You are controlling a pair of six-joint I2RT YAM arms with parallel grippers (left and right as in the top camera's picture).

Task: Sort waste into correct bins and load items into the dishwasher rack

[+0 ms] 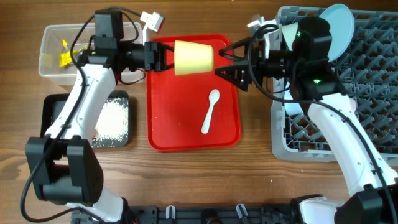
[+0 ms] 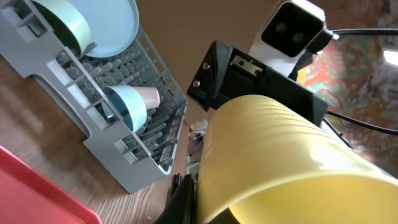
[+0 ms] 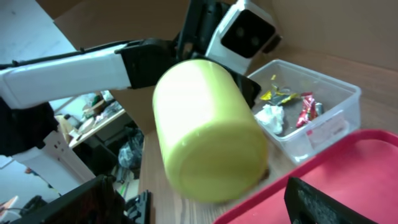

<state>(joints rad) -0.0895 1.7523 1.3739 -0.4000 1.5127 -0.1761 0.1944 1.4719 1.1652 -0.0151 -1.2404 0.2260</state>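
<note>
1. The yellow cup hangs on its side in the air above the far edge of the red tray. Its closed base faces the right arm.
2. The left claw is clamped tight on the cup's left end, seemingly the rim. Nothing else holds the cup up.
3. The right claw is spread wide just at the cup's base and holds nothing. I cannot tell whether its tips touch the cup.
4. Risk: this looks like a hand-over. If the left claw lets go before the right one has closed, the smooth cup would likely drop. It could strike the white spoon below or roll onto the wooden surface.
5. Risk: if the right claw pushes in off-centre, it could lever the cup out of that thin rim grip.
6. Room: the dishwasher rack lies just right of the tray. A pale blue plate stands upright at its far edge, with a bowl and a pink cup nearby. Pegs further right look free.
7. The clear tub sits on the left, well apart from the rack.
</note>
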